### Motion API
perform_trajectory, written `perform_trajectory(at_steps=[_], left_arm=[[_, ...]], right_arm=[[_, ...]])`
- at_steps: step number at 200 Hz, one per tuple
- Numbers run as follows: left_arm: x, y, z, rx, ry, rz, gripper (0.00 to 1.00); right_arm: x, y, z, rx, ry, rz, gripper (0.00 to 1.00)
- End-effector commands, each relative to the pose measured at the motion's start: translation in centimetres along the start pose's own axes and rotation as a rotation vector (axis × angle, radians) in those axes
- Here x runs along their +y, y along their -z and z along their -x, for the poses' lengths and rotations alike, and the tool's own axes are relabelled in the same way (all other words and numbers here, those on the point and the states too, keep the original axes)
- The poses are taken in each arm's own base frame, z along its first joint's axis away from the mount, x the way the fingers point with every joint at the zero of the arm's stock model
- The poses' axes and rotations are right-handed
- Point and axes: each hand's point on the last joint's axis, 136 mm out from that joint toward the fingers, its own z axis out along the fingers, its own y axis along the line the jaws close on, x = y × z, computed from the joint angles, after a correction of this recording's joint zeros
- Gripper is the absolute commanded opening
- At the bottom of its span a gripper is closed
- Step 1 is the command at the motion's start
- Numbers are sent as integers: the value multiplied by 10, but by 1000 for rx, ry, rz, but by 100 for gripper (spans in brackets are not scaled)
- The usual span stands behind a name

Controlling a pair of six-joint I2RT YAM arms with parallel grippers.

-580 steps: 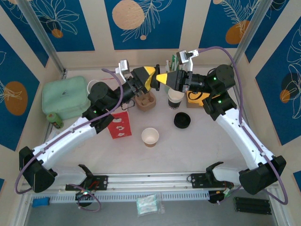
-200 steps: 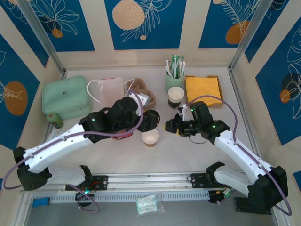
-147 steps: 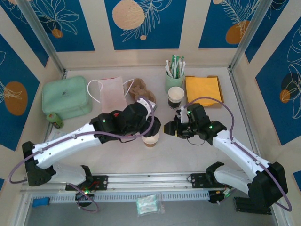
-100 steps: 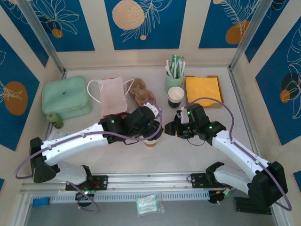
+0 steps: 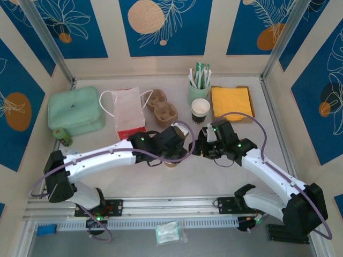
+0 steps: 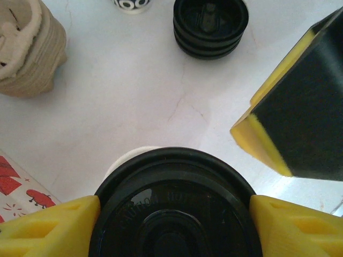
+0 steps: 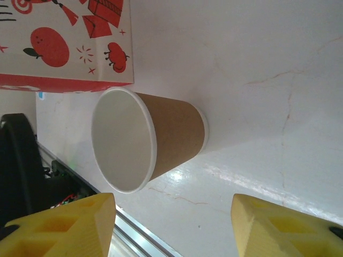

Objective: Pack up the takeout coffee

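Observation:
The takeout coffee's brown paper cup [image 7: 161, 136] stands lidless on the table, white inside, with part of its rim [image 6: 126, 158] showing beneath a round black lid [image 6: 171, 182]. My left gripper [image 6: 174, 217] is shut on that lid, a yellow finger [image 6: 48, 227] against each side, and holds it just over the cup [image 5: 171, 163]. My right gripper [image 7: 172, 217] is open beside the cup with nothing between its fingers. In the top view it [image 5: 199, 147] faces the left gripper [image 5: 179, 150] across the cup.
The red-and-white bag [image 5: 128, 110] lies behind the left arm, with a cardboard cup carrier [image 5: 162, 110] next to it. A loose black lid [image 6: 210, 24], a dark cup with a white inside [image 5: 201, 108], a green holder of packets [image 5: 199, 88], orange napkins [image 5: 231, 101] and a green box [image 5: 75, 110] stand further back.
My left arm has come down, carrying the black lid over the cup. The right gripper has come down toward the cup.

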Motion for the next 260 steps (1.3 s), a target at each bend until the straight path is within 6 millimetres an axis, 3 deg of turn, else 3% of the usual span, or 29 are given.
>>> perform_trajectory(at_steps=[1,129,260], left_arm=[[4,-10,-11,30,-52,38,70],[18,-46,-27,64,-34,66,71],[16,-60,-40,92,-3,39,73]], right_arm=[[-10,-2,-6,19,-4,-45,59],[-15,-2,-4,14,-9,-74,60],[-15,-1,-1,12,-13,-75,60]])
